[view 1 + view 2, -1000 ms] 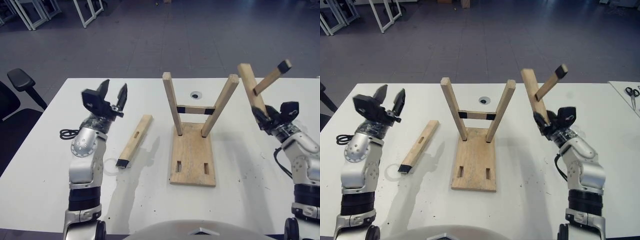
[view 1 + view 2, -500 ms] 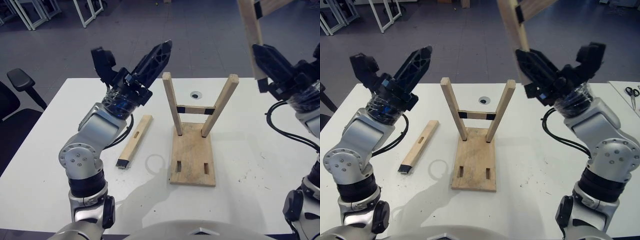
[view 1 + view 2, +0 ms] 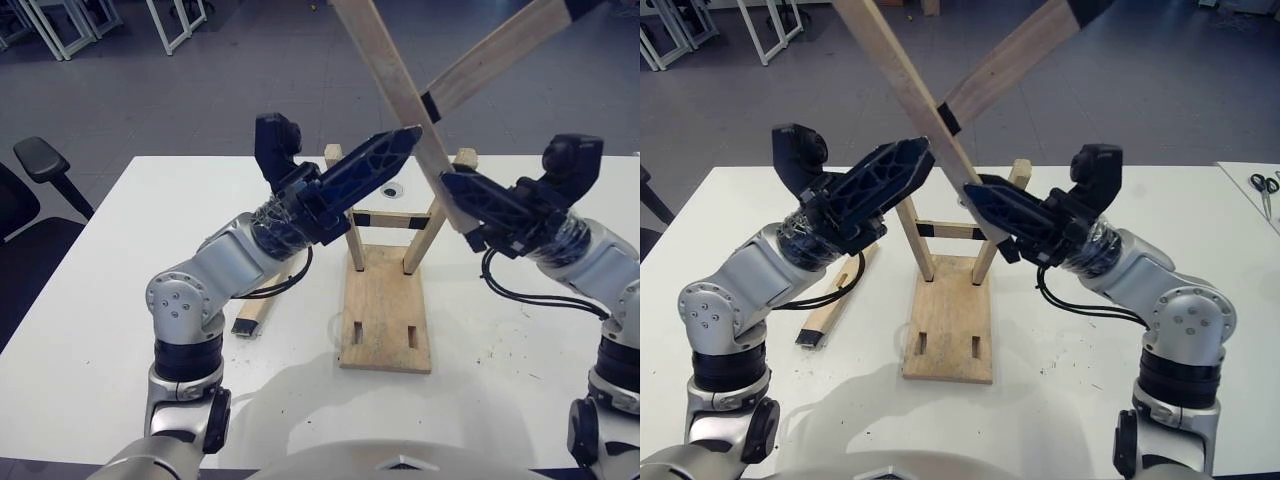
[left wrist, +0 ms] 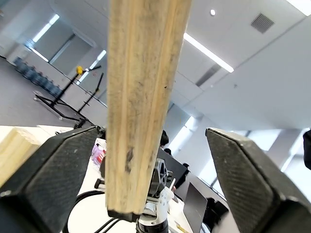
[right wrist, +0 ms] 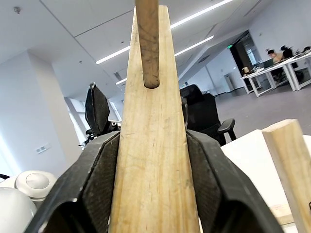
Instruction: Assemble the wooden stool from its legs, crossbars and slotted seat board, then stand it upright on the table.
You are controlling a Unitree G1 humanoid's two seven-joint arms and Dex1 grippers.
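Raised leg [image 4: 141, 97] between left jaws

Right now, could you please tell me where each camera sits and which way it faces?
Left eye view: on the head, facing forward and down at the table; both arms show.
Right eye view: the other eye, same aim, same arms.
Left wrist view: left wrist, facing up past the open left gripper to the ceiling.
Right wrist view: right wrist, facing up along the leg clamped in the right gripper.
Shared: both eye views show the seat board and that leg.
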